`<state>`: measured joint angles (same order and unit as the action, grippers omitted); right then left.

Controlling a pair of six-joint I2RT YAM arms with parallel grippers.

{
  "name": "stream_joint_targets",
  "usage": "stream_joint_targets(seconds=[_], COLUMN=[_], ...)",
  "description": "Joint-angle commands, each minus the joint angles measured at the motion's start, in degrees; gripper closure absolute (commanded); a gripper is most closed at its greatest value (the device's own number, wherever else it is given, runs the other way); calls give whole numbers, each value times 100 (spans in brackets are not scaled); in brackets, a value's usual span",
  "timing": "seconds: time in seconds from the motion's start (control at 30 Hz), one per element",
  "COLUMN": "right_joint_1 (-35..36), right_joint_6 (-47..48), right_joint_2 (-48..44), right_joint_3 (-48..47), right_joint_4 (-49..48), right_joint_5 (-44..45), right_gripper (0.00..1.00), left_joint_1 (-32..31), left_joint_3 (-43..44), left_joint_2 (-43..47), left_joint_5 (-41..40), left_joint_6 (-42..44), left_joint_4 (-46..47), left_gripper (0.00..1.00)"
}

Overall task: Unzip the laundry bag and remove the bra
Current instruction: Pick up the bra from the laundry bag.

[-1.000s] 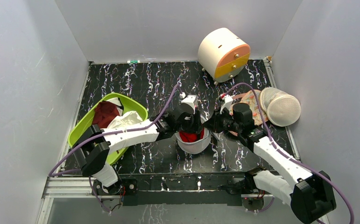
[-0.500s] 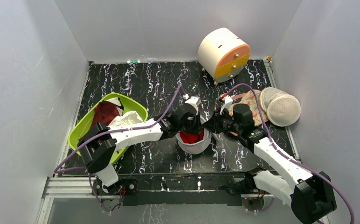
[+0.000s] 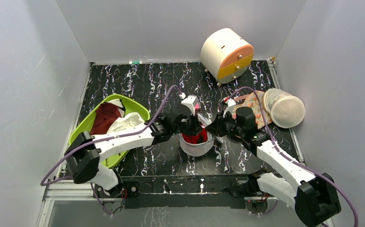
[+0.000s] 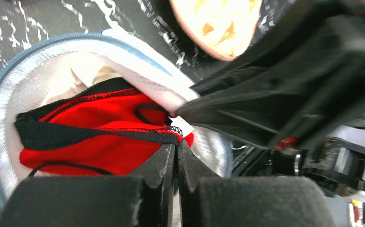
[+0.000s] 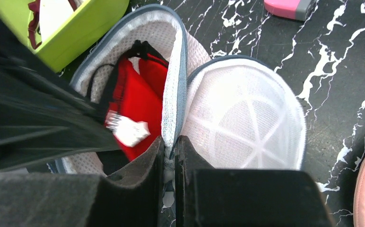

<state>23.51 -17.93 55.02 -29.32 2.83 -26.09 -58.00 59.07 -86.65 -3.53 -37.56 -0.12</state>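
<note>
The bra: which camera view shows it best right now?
The left wrist view: the red bra with black trim fills the open laundry bag, close up and mostly unobstructed. The right wrist view shows only part of it, partly hidden; the top view shows just a small red patch.

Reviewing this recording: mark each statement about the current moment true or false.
1. The right claw pinches the rim of the laundry bag. True.
2. The laundry bag is zipped shut. False: it lies open like a clamshell, with the bra showing inside.
3. The left claw is closed on the bra's edge. True.
4. The bra lies in the green bin. False: it sits inside the laundry bag; the green bin holds other cloth.
</note>
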Motion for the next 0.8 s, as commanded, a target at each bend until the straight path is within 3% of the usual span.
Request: stream_joint_targets(seconds=[0.0,0.4,0.77], right_joint_1=[22,22,22], right_joint_6=[-41,-122,-284], right_joint_2=[66,-81,-96], right_joint_3=[120,401,433], right_joint_4=[-461,-525,-599], right_joint_5=[-110,89,241], right_gripper=[100,100,100], left_joint_1=[-28,-32,-29], left_joint_3=[6,423,2024], left_joint_2=[758,1489,1710], left_joint_5=[85,735,1062], left_joint_6=[-8,244,1238], left_joint_4=[149,225,-163], left_gripper=[100,100,100])
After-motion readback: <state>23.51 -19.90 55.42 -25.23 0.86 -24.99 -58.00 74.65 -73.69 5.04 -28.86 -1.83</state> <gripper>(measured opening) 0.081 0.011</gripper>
